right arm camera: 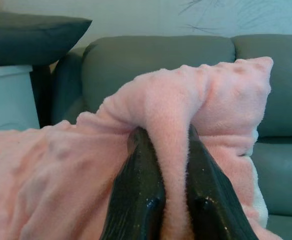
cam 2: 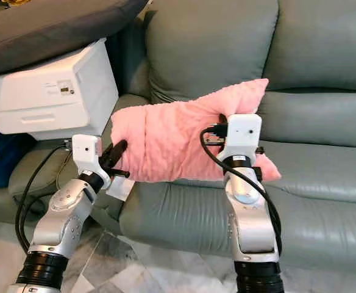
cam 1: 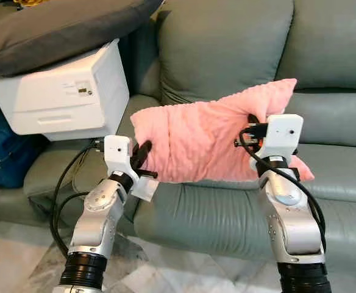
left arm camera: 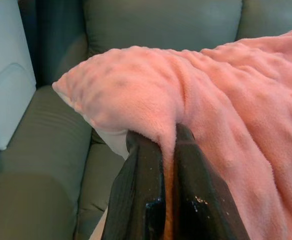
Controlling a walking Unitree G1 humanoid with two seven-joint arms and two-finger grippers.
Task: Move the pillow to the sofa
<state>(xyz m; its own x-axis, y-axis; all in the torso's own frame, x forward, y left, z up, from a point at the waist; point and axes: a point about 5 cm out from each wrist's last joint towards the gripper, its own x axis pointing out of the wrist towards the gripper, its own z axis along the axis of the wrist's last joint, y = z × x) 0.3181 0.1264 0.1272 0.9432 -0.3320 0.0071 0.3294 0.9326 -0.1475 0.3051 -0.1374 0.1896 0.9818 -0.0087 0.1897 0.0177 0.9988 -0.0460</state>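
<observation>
A fluffy pink pillow (cam 1: 208,137) hangs between my two arms over the seat of the grey-green sofa (cam 1: 227,213). My left gripper (cam 1: 146,155) is shut on the pillow's lower left edge; in the left wrist view its black fingers (left arm camera: 141,195) pinch a fold of pink fabric (left arm camera: 226,110). My right gripper (cam 1: 254,131) is shut on the pillow's right side, and the right wrist view shows a ridge of plush (right arm camera: 173,150) squeezed between its fingers (right arm camera: 136,195). The pillow's lower right corner (cam 1: 303,171) hangs clear of the seat cushion.
A white printer-like box (cam 1: 62,91) sits on the sofa's left end with a dark grey cushion (cam 1: 56,24) on top. A blue bag (cam 1: 4,155) stands at far left. Back cushions (cam 1: 227,43) rise behind the pillow. Marble floor (cam 1: 166,274) lies below.
</observation>
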